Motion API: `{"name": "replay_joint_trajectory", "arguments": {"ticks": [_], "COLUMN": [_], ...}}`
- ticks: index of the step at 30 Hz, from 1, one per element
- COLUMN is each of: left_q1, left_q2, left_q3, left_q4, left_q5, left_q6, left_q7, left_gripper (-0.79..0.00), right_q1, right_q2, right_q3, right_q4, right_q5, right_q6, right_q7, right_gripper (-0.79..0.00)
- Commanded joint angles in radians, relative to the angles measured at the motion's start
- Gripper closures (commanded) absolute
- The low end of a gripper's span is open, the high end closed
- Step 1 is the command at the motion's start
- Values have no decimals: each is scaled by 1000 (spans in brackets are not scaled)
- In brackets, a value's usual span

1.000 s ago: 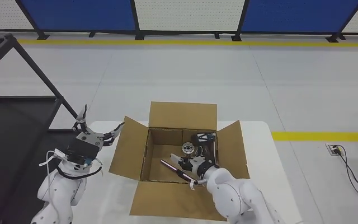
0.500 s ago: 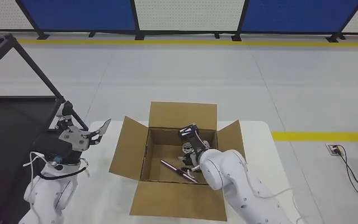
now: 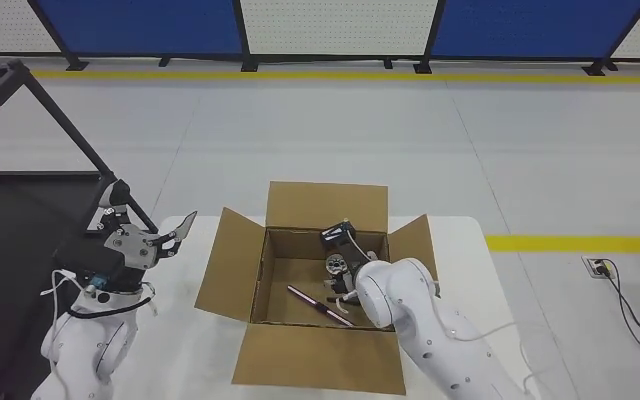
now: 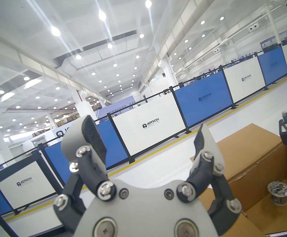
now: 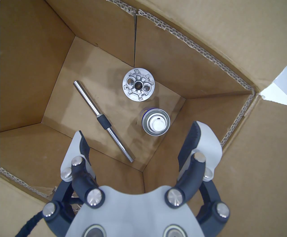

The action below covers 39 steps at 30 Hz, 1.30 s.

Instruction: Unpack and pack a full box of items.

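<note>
**Work Area Status: Box, Tools, Surroundings**

A white table (image 3: 195, 340) serves as the work surface. An open cardboard box (image 3: 327, 205) is placed on it with its flaps folded outward.

The right tool (image 5: 138, 132) is held above the box interior. Its fingers are spread and nothing is held between them. Three items are located on the box floor:
- A metal rod (image 5: 89, 101) with a dark collar is laid flat.
- A round cast metal hub (image 5: 138, 84) is positioned near the rod.
- A spray can (image 5: 156, 122) is stood upright just beside the hub, near a corner. Its label print cannot be read.

The left tool (image 4: 145, 137) is held at the table's left side, apart from the box. Its fingers are spread and empty, and it is aimed upward.

Beyond the table, a pale floor (image 3: 330, 130) is marked with a yellow line (image 3: 330, 75). Blue and white partition panels (image 3: 140, 25) are set behind the line, and a printed logo is carried on several of them. Ceiling lights (image 4: 102, 15) are mounted in rows overhead.
</note>
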Motion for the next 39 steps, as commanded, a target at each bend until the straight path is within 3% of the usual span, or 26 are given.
{"name": "replay_joint_trajectory", "arguments": {"ticks": [1, 7, 24, 32, 37, 39], "left_q1": [6, 8, 19, 20, 22, 24], "left_q2": [-1, 1, 2, 3, 4, 4], "left_q3": [4, 4, 5, 8, 7, 6], "left_q4": [-15, -31, -41, -43, -44, -45], "left_q5": [-10, -19, -36, -36, -37, -37], "left_q6": [-1, -5, 15, 22, 25, 26], "left_q7": [-18, -31, -42, -42, -39, -36], "left_gripper": [-785, -785, -785, -785, -785, -785], "right_q1": [-10, 25, 129, 150, 163, 170], "right_q2": [1, -4, -55, -75, -89, -96], "right_q3": [17, 39, -51, -67, -81, -86], "right_q4": [32, 135, 323, 380, 413, 427], "right_q5": [24, 66, 49, 50, 43, 41], "right_q6": [-31, -114, -153, -150, -131, -129], "right_q7": [-48, -48, 15, 16, 12, 10], "right_gripper": [-785, -785, -779, -576, -536, -453]}}
